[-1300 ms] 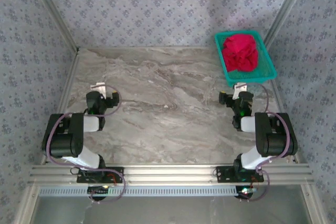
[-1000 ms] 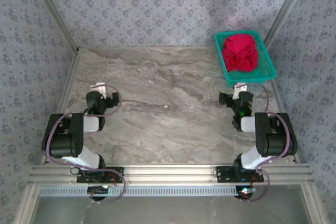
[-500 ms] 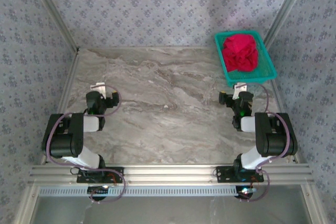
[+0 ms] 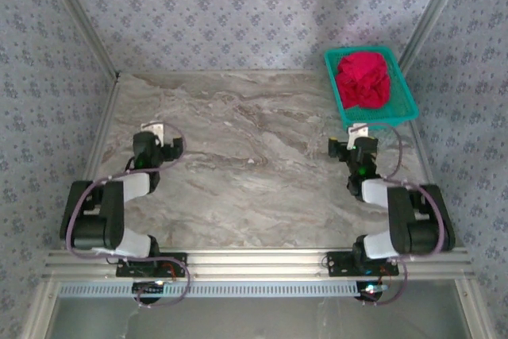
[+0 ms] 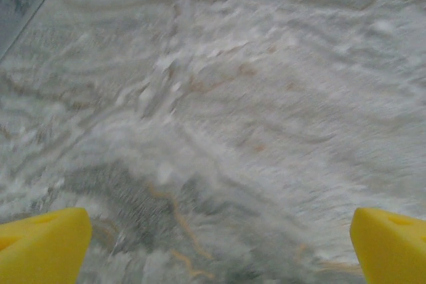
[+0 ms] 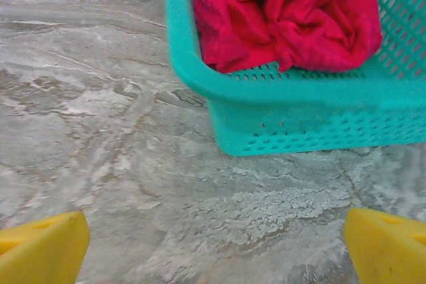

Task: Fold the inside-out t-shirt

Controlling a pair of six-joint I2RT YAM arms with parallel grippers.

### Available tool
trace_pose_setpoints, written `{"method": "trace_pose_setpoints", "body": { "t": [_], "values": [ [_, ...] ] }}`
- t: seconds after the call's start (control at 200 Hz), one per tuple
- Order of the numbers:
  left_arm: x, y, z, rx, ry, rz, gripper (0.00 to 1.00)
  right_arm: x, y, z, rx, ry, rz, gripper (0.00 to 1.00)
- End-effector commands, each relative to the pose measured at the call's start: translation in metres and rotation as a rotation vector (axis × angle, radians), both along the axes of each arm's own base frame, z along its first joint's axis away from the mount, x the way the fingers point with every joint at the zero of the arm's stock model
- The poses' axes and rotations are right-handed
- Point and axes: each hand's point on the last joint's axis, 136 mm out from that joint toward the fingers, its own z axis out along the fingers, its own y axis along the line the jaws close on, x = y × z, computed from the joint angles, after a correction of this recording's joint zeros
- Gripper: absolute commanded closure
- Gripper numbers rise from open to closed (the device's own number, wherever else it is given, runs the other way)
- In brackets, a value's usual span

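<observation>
The bright red short-sleeved cloth t-shirt (image 4: pixel 363 78) lies crumpled in a heap inside the teal plastic mesh basket (image 4: pixel 381 120) at the far right of the grey marble-patterned table (image 4: pixel 254 164). By my reading no part of the fold is done: the shirt has yet to be lifted out, spread flat and folded. The right gripper (image 4: pixel 359 136) sits low just near of the basket and faces it, yellow-padded jaws spread wide and empty, while the left gripper (image 4: pixel 155 136) hangs over bare table at the left, well apart from the shirt, jaws likewise wide and holding nothing.
</observation>
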Motion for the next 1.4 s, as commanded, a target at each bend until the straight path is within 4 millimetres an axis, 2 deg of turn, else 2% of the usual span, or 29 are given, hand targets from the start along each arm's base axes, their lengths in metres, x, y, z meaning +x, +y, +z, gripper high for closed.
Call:
{"method": "trace_pose_setpoints", "body": {
  "t": [0.0,0.085,0.115,0.18,0.26,0.31,0.335,0.395,0.505,0.625,0.74,0.929,1.049,1.104,1.199,1.289,1.314,1.394],
  "values": [
    [-0.014,-0.032,0.052,0.060,0.020,-0.054,0.00,-0.005,-0.009,0.062,-0.057,0.028,-0.142,0.00],
    [-0.030,-0.055,0.080,0.014,-0.008,-0.092,0.00,-0.002,-0.020,0.098,0.089,0.061,-0.289,0.00],
    [-0.036,-0.057,0.085,-0.038,-0.007,-0.079,0.00,-0.002,-0.028,0.105,0.160,0.072,-0.375,0.00],
    [-0.047,-0.051,0.090,-0.125,0.021,-0.015,0.00,-0.005,-0.042,0.105,0.348,0.117,-0.556,0.00],
    [-0.056,-0.035,0.090,-0.156,0.034,0.094,0.00,0.036,-0.024,0.115,0.536,0.124,-0.398,0.00],
    [-0.062,-0.018,0.087,-0.171,0.036,0.213,0.00,0.056,-0.020,0.116,0.615,0.115,-0.403,0.00],
    [-0.067,-0.008,0.085,-0.179,0.038,0.283,0.00,0.068,-0.019,0.126,0.649,0.095,-0.402,0.00],
    [-0.075,0.010,0.079,-0.200,0.050,0.391,0.00,0.096,-0.019,0.128,0.725,0.099,-0.414,0.00],
    [-0.075,0.002,0.075,-0.295,0.094,0.326,0.00,0.144,-0.027,0.115,0.898,0.120,-0.482,0.04],
    [-0.072,-0.022,0.078,-0.396,0.111,0.220,0.00,0.185,-0.042,0.084,1.017,0.126,-0.599,0.12],
    [-0.071,-0.034,0.083,-0.450,0.119,0.168,0.00,0.210,-0.056,0.063,1.033,0.104,-0.698,0.13],
    [-0.073,-0.037,0.091,-0.477,0.131,0.168,0.00,0.242,-0.071,0.018,1.116,0.111,-0.815,0.18],
    [-0.074,-0.037,0.091,-0.481,0.143,0.172,0.00,0.265,-0.079,0.006,1.118,0.089,-0.834,0.23],
    [-0.075,-0.037,0.090,-0.480,0.150,0.174,0.00,0.274,-0.082,0.008,1.115,0.072,-0.828,0.31],
    [-0.076,-0.036,0.087,-0.472,0.158,0.180,0.00,0.286,-0.085,0.013,1.097,0.059,-0.797,0.69],
    [-0.077,-0.034,0.085,-0.470,0.162,0.189,0.00,0.284,-0.085,0.026,1.075,0.050,-0.783,0.96],
    [-0.077,-0.034,0.084,-0.470,0.163,0.190,0.00,0.281,-0.086,0.032,1.071,0.047,-0.782,1.00],
    [-0.077,-0.035,0.086,-0.480,0.161,0.191,0.01,0.274,-0.079,0.056,1.057,0.030,-0.745,1.00]
  ]
}}
